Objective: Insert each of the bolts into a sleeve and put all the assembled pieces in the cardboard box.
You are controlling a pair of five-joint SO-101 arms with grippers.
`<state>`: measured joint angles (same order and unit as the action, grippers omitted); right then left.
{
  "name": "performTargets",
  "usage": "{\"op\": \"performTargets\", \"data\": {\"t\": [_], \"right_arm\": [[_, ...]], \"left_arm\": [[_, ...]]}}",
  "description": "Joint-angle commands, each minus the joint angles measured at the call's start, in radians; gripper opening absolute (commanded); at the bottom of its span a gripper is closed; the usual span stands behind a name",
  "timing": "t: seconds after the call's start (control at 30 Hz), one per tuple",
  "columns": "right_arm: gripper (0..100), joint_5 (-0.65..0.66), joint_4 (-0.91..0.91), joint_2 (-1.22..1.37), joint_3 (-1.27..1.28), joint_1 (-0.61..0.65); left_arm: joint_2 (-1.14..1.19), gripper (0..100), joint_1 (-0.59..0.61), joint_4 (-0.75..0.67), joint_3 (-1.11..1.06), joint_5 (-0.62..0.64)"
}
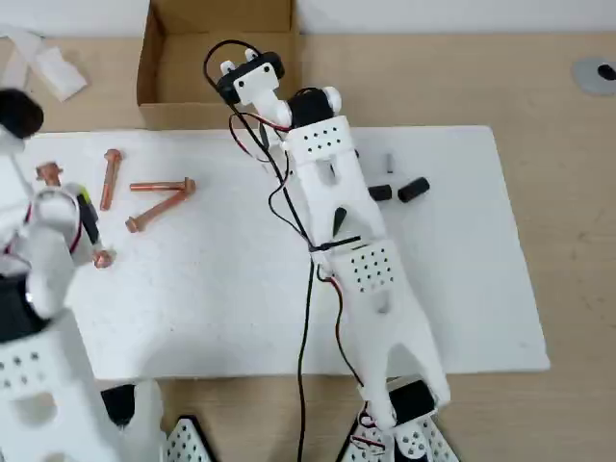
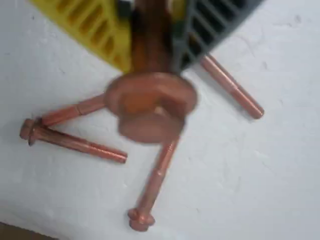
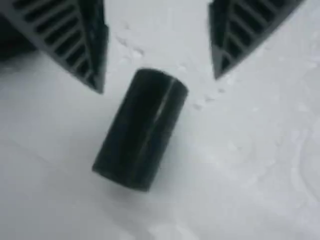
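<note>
**Left gripper** point(image 2: 152, 60): 1 yellow jaw and 1 dark jaw, pinching the held bolt point(image 2: 150, 107) by its shank. The bolt's flanged head sticks out past the fingertips, above the mat point(image 1: 462, 289).

**Loose bolts, copper:** 3 lie flat on the left part of the mat.
- 1st bolt point(image 1: 111, 178) points toward the box.
- 2nd bolt point(image 1: 162, 186) lies crosswise.
- 3rd bolt point(image 1: 154, 212) slants just beside the 2nd, its tip near the 2nd's head.
- A bolt head point(image 1: 48, 173) and another bolt head point(image 1: 101, 258) sit close by the left arm. Which of them, if either, is the held bolt cannot be told.

**Right gripper** point(image 3: 157, 72): dark jaws spread wide on either side of a sleeve point(image 3: 140, 130). The sleeve is black and lies on its side on the mat, 1 end in the gap, touching neither jaw.

**Other sleeves:** 2, black, on the mat to the right of the right arm. A longer sleeve point(image 1: 414, 189) and a shorter sleeve point(image 1: 380, 192) lie near each other, not touching.

**Box** point(image 1: 149, 67): brown cardboard, open at the top, on the table point(image 1: 558, 192) just beyond the mat's far edge, well apart from the loose sleeves.
</note>
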<state>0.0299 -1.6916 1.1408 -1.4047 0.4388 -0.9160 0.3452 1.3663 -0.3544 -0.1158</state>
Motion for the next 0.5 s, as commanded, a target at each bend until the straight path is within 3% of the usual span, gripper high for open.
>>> {"op": "performTargets", "data": {"t": [0.0,0.23,0.47], "right_arm": [[17.8,-0.015,0.043,-0.001,-0.050,-0.005],[17.8,-0.132,0.072,0.050,-0.058,-0.051],[17.8,-0.130,0.089,0.061,-0.051,-0.061]], "left_arm": [[-0.137,1,-0.015,-0.058,-0.064,0.029],[-0.340,1,-0.015,-0.129,-0.178,0.060],[-0.390,1,-0.011,-0.130,-0.201,0.060]]}}
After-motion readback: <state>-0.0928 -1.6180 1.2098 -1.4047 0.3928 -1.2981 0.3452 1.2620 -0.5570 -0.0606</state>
